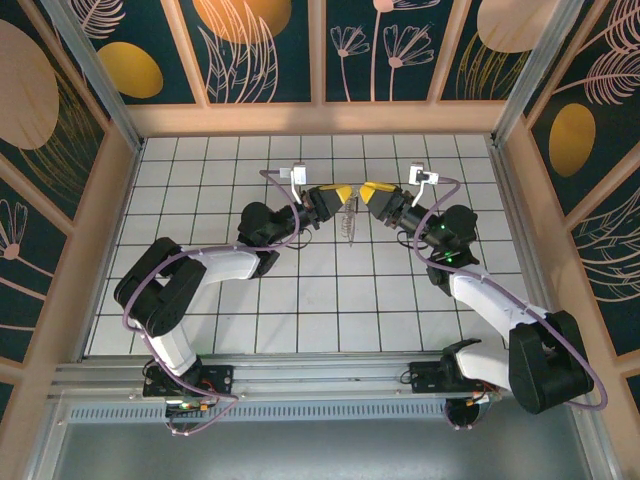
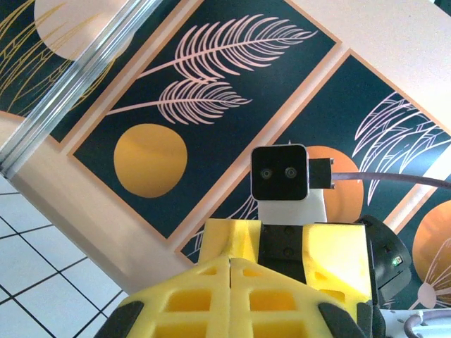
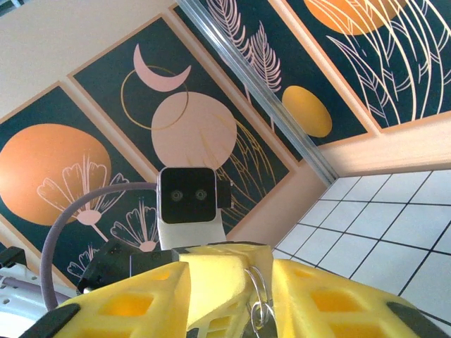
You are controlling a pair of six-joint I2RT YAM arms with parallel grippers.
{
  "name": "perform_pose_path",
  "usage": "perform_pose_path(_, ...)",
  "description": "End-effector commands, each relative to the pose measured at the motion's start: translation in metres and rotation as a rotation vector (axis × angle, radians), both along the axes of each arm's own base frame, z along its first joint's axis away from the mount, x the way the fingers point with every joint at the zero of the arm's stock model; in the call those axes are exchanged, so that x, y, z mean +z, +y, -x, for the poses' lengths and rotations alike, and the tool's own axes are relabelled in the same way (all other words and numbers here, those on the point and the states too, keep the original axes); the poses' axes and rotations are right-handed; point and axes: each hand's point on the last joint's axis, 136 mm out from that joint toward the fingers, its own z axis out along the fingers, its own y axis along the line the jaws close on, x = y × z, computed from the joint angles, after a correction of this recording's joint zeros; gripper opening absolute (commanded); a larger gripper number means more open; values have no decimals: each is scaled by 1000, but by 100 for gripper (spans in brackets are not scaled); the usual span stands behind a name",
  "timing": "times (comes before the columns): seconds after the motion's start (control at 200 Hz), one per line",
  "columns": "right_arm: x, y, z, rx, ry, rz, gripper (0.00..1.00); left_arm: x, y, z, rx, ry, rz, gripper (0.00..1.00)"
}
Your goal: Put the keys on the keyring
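My left gripper (image 1: 342, 195): yellow fingers pressed together, pinching the top of the pale silvery-grey metal keyring (image 1: 348, 224).
My right gripper (image 1: 373, 191): yellow fingers apart, flanking my left tip.
Keyring position: hanging between both tips, above the white tiled floor (image 1: 380, 310).

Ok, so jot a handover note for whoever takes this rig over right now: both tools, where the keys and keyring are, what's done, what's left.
Left tool: shut and raised; what it pinches is hidden.
Right tool: tip to tip with the left tool, a silvery wire loop between its fingers; unclear whether it grips.
Keyring: hangs in the air just below the two tips; the keys are too small to tell apart from it.
Done: the bundle is lifted.
Left: check the threading, which I cannot judge from these views.
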Motion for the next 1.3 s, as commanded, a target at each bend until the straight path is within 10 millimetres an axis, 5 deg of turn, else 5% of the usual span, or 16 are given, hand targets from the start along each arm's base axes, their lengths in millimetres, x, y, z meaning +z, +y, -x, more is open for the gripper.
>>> perform_pose_path(0.0, 0, 2, 2, 4, -26, -5, 39, 23, 7, 3, 2, -61, 69, 0)
perform_pose_path(0.475, -14, -1, -5, -19, 13, 13, 40, 25, 5, 1, -6, -62, 79, 0)
perform_pose_path(1.011, -24, 1, -6, 0, 32, 19, 0, 28, 4, -1, -7, -63, 85, 0)
perform_pose_path(1.296, -29, 5, -1, 25, 43, 24, 0, 29, 3, -2, -4, -64, 88, 0)
